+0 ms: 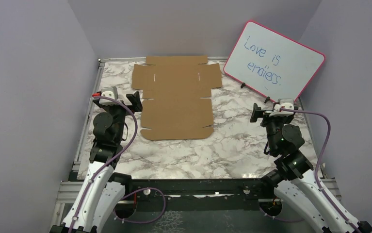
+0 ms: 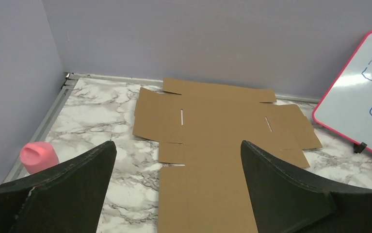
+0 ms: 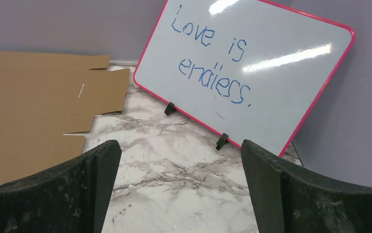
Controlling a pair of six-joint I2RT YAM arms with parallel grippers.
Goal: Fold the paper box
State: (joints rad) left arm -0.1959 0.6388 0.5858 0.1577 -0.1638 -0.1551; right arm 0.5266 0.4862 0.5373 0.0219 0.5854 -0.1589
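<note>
The paper box [image 1: 176, 97] lies flat and unfolded on the marble table, a brown die-cut sheet with flaps and slits, reaching from the back edge toward the middle. My left gripper [image 1: 135, 100] hovers open just left of the sheet's left edge. In the left wrist view the sheet [image 2: 213, 131] spreads ahead of that gripper [image 2: 178, 145], with nothing between the fingers. My right gripper [image 1: 257, 112] stands open well to the right of the sheet, over bare marble. The right wrist view shows this gripper [image 3: 180, 145] empty and the sheet's right flaps [image 3: 33, 111] off to the left.
A pink-framed whiteboard [image 1: 273, 60] with blue writing leans at the back right on small black feet [image 3: 221, 141], close behind my right gripper. A small pink rounded object [image 2: 38, 156] sits by the table's left rail. Lavender walls close in the left, back and right sides.
</note>
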